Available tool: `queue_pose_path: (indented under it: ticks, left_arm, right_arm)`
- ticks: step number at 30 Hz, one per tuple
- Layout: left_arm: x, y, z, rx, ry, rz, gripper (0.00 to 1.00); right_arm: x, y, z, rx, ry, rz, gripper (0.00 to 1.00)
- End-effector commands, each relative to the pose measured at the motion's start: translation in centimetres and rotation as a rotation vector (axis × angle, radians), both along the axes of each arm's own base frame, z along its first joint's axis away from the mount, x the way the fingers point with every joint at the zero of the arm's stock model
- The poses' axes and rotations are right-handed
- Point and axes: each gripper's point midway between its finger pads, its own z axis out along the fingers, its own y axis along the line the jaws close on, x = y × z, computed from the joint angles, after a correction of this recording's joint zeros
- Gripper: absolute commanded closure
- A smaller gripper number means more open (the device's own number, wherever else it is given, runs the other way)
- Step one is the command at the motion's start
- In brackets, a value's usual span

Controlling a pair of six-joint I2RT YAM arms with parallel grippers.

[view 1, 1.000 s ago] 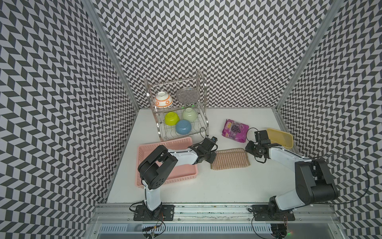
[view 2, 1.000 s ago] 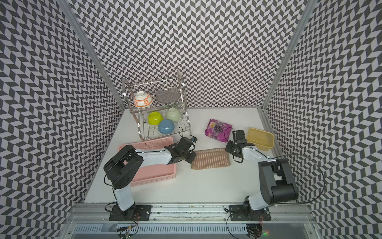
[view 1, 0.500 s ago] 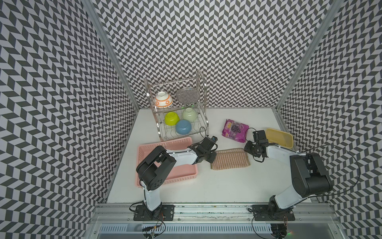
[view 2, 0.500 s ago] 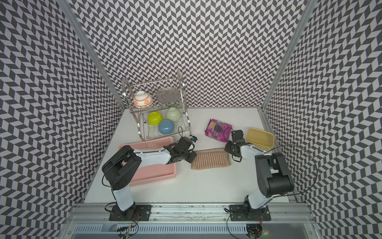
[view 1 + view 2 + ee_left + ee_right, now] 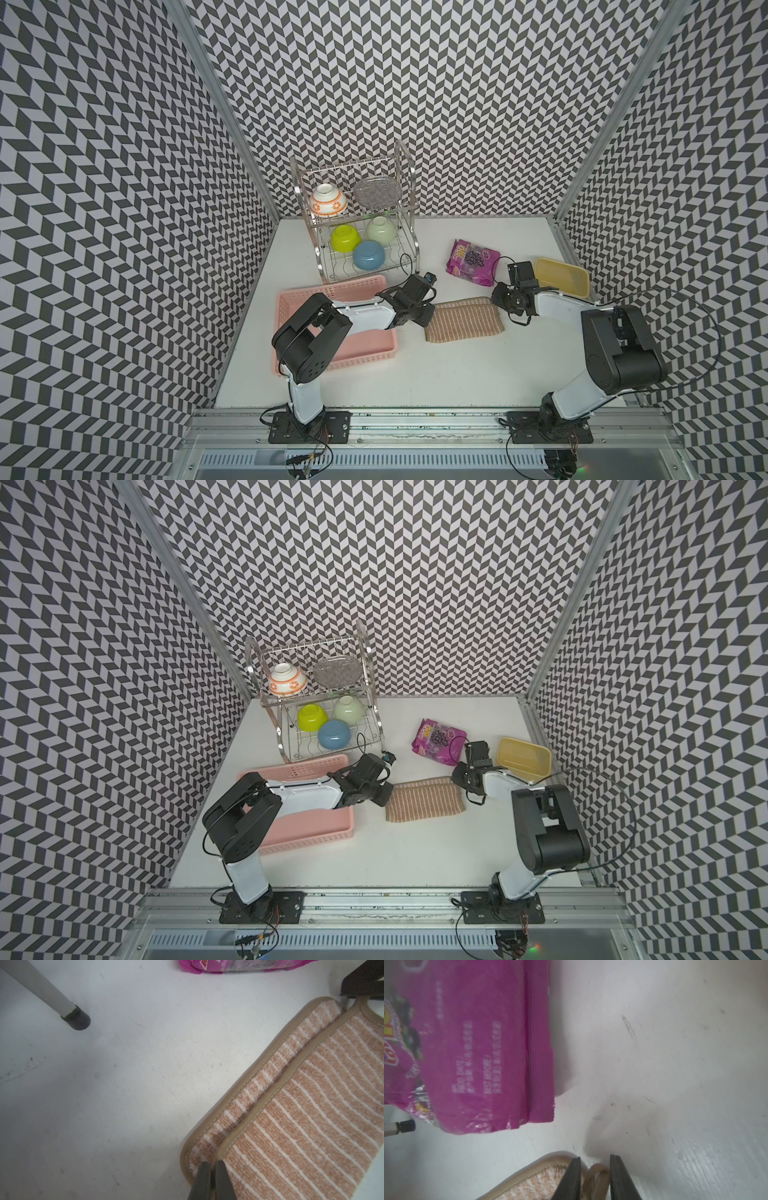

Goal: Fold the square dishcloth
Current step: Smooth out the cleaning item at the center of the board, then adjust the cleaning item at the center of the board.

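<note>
So, in both top views the square dishcloth [image 5: 463,320] [image 5: 424,800] is seen lying on the white bench [image 5: 415,374], folded over into a long strip. It's between the pink basket [image 5: 365,353] and the yellow tray [image 5: 561,276], with a purple snack bag [image 5: 471,262] just behind it. The left gripper [image 5: 430,322] is parked at the cloth's basket-side end and the right gripper [image 5: 495,298] at the far corner on the tray side. A dish rack [image 5: 374,272] loaded with bowls is seen further back.

Left wrist view: two layers of the cloth [image 5: 301,1115] can be made out, the upper one's edging set back a bit from the lower one's. The left gripper [image 5: 214,1164] is clenched on the corner, with the upper layer's edging pinched in the thin slit between the jaws. A rack leg [image 5: 41,991] is seen standing apart on the bare bench [image 5: 124,1084], and the bag's edge [image 5: 239,965] is visible too.

Right wrist view (pretty blurry tbh): the right gripper [image 5: 595,1159] is shown with its jaws apart, and the cloth's little corner loop [image 5: 599,1165] sits right between them. Whether the loop is actually being squeezed can't be told. One corner of the cloth [image 5: 533,1186] is seen beside a jaw, with the bag [image 5: 477,1053] lying close by.
</note>
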Motion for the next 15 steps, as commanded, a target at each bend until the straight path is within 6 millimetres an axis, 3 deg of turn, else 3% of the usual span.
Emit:
queue_pose_path:
  ticks: [1, 4, 10, 15]
  left_arm:
    - [0.04, -0.07, 1.11, -0.021, -0.012, -0.007, 0.92]
    - [0.01, -0.11, 1.27, -0.026, -0.012, -0.01, 0.88]
    - [0.03, 0.09, 1.65, -0.037, -0.005, -0.011, 0.69]
    - [-0.18, 0.05, 1.42, -0.047, 0.019, -0.024, 0.75]
  right_arm:
    - [0.73, -0.11, 0.45, 0.0, -0.022, -0.007, 0.78]
    - [0.75, -0.19, 0.75, -0.002, -0.029, -0.01, 0.8]
    - [0.78, -0.22, 0.97, -0.002, -0.033, -0.011, 0.8]
    - [0.77, -0.23, 0.89, -0.002, -0.03, -0.013, 0.8]
